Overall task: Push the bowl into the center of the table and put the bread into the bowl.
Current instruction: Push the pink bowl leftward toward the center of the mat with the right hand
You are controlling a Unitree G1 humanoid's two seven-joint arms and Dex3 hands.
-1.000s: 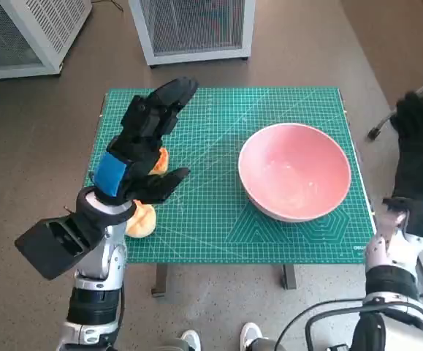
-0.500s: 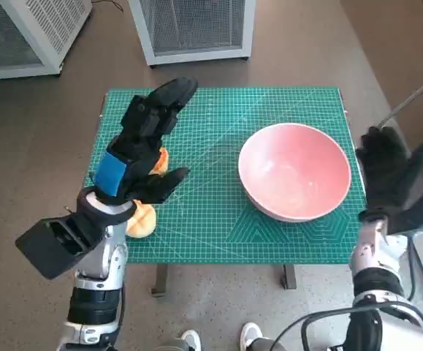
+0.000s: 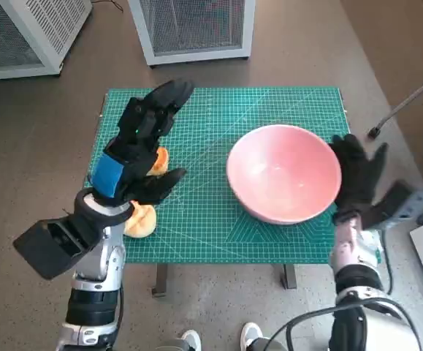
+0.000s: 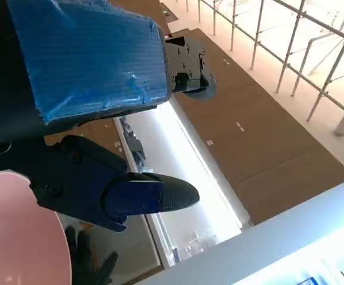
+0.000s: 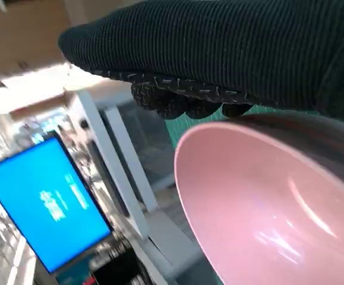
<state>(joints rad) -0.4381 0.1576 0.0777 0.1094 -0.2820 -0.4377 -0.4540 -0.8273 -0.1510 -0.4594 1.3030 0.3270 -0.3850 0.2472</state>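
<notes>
Pink bowl (image 3: 284, 174): right of centre on the green-matted worktop (image 3: 218, 227); push under way, not finished. Bread (image 3: 141, 218): lower left of the mat, partly behind the left hand (image 3: 134, 150), not yet picked up. Left fingers: spread, holding nothing. Right hand (image 3: 357, 175): fingers apart, flat against the bowl's right wall.

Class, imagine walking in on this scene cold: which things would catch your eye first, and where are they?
First comes the large pink bowl, empty, on the right half of the green cutting mat, with the gloved right hand flat against its outer side. Next, the left hand with blue tape, fingers spread, raised over the mat's left side. Beneath it lie two orange-brown pieces of bread by the mat's left edge.
</notes>
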